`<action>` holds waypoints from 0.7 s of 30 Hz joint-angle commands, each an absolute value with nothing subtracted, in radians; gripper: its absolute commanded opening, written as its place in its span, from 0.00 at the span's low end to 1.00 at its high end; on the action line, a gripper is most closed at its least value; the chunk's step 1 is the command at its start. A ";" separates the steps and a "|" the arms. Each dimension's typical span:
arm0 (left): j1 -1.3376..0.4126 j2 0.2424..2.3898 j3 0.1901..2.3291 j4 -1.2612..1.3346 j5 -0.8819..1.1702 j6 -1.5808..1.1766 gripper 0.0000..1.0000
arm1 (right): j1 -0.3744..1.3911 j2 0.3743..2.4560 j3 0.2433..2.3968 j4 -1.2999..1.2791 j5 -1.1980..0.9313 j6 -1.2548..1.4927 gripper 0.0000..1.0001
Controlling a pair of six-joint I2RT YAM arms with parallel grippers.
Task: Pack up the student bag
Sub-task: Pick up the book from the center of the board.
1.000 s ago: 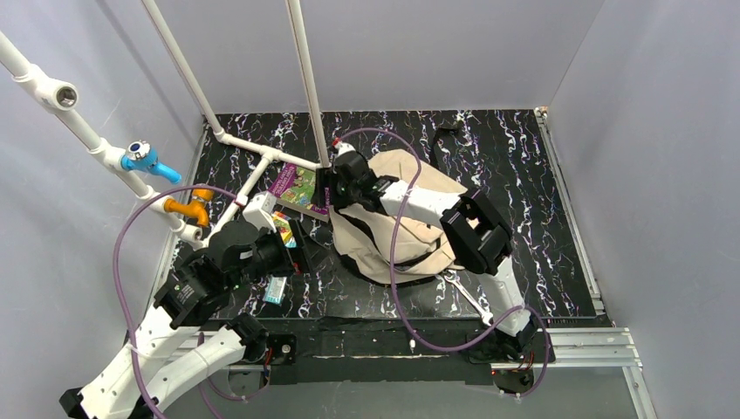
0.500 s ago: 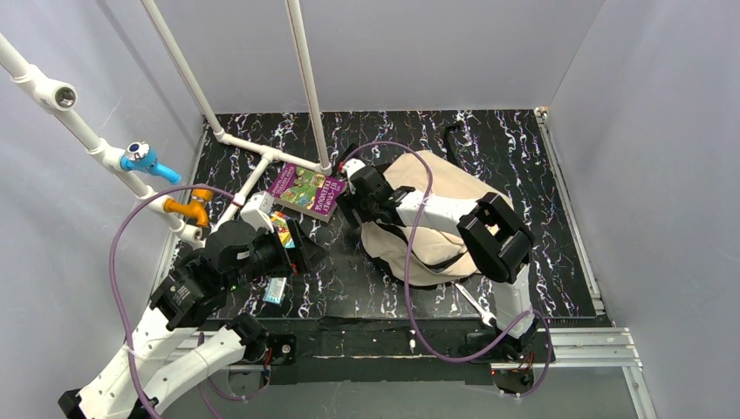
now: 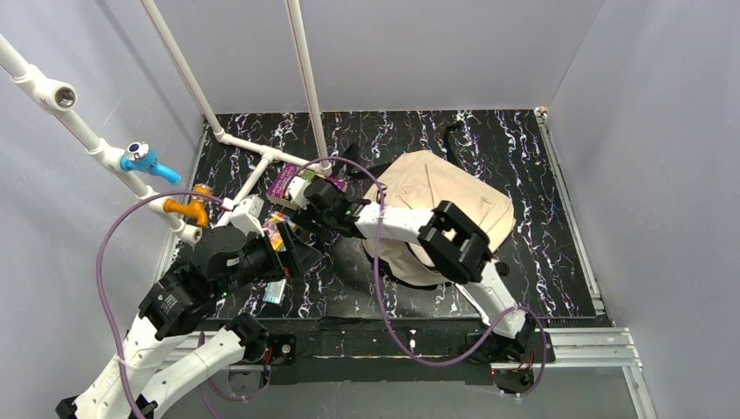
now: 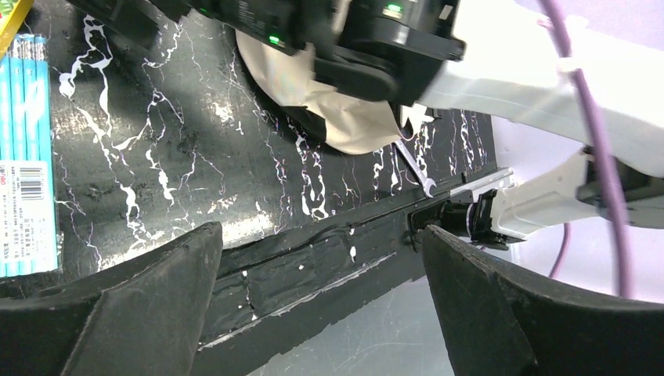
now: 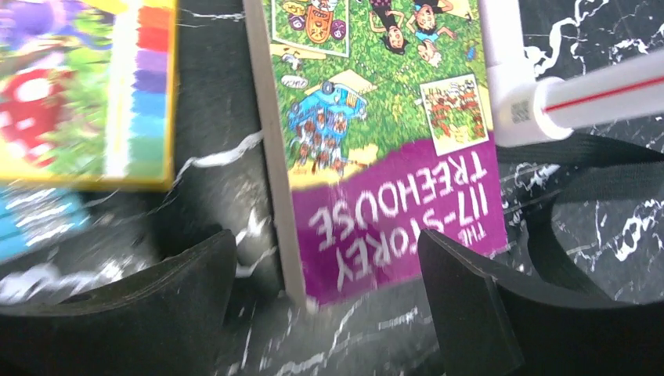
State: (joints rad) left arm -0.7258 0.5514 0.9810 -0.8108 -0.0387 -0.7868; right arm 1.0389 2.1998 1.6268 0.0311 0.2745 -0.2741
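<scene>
student bag [image 3: 441, 183]: soft, limp, likely light; take by black strap [image 3: 451, 133] | left gripper [image 4: 321, 239]: wide, empty | right gripper [image 5: 326, 244]: wide, empty, straddling book [image 5: 376, 117]

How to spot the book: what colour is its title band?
Purple; book clearest in right wrist view.

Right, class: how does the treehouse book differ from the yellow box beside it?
The book has a green cartoon cover and purple title band; the yellow box carries a rainbow swatch strip. The open right tool points at the book; the box sits off to one side. A white pipe hides part of the book's edge, not the box's. Both lie flat on the black table.
</scene>
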 commanded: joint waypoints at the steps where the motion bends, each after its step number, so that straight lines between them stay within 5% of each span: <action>1: -0.724 0.534 0.993 -0.844 -0.072 -0.819 0.98 | 1.022 2.338 1.772 0.034 0.364 -0.384 0.91; 3: -0.723 0.531 0.990 -0.848 -0.074 -0.828 0.98 | 1.020 2.376 1.799 0.018 0.389 -0.389 0.83; 6: -0.723 0.525 0.991 -0.850 -0.079 -0.830 0.98 | 1.020 2.391 1.787 -0.026 0.446 -0.372 0.34; 10: -0.724 0.529 0.993 -0.852 -0.086 -0.828 0.98 | 1.020 2.330 1.670 0.031 0.472 -0.348 0.01; 21: -0.724 0.562 0.973 -0.847 -0.085 -0.857 0.98 | 1.018 2.082 1.584 -0.101 0.200 -0.019 0.01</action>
